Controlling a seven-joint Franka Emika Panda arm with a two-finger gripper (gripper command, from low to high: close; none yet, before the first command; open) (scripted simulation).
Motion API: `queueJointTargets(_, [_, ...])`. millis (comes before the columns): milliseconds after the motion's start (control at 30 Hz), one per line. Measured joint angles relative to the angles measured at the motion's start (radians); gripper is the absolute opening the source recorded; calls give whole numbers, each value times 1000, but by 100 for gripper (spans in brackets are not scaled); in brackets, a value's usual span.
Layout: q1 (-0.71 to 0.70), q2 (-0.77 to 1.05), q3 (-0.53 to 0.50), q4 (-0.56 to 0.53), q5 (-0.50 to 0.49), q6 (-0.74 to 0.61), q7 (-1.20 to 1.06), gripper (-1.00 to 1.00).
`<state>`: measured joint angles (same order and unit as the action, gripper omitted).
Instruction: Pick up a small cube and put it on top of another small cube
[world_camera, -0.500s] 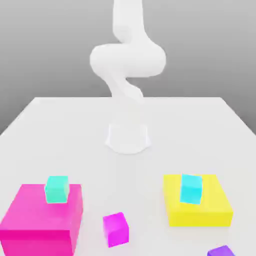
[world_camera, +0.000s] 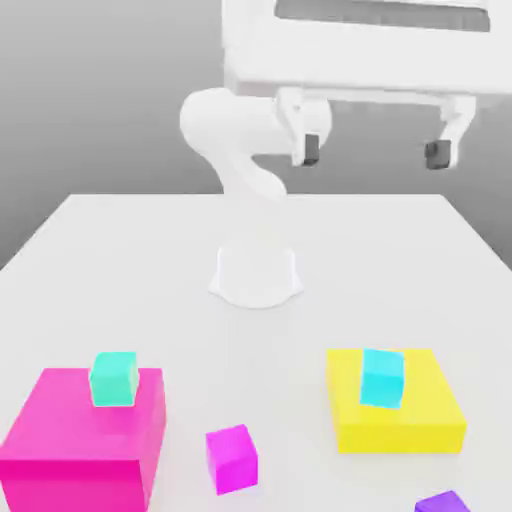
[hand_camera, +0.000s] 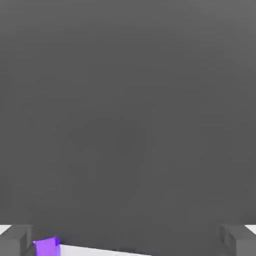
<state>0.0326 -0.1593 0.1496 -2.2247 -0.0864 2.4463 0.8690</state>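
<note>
While fingers (world_camera: 373, 152) hang spread (gripping nothing), small cube (world_camera: 441, 502) rests on table (world_camera: 120, 250).

Cyan cube (world_camera: 114, 378) (atop magenta block (world_camera: 70, 450))

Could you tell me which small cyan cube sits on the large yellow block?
The brighter cyan cube; the greener one rests on the magenta block.

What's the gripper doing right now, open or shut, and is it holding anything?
Gripper: open, fingers spread wide, holding nothing, high above the table. The small purple cube is still on the table.
</note>
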Motion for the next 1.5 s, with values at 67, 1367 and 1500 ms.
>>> queueJointTargets(67, [13,73,12,9,-15,16,11,0])
queueJointTargets(1367, [-62,300,-118,-121,-76,35,-52,-100])
queueJointTargets(1500, [-185,156,-195,-212,-40,-12,-131,-100])
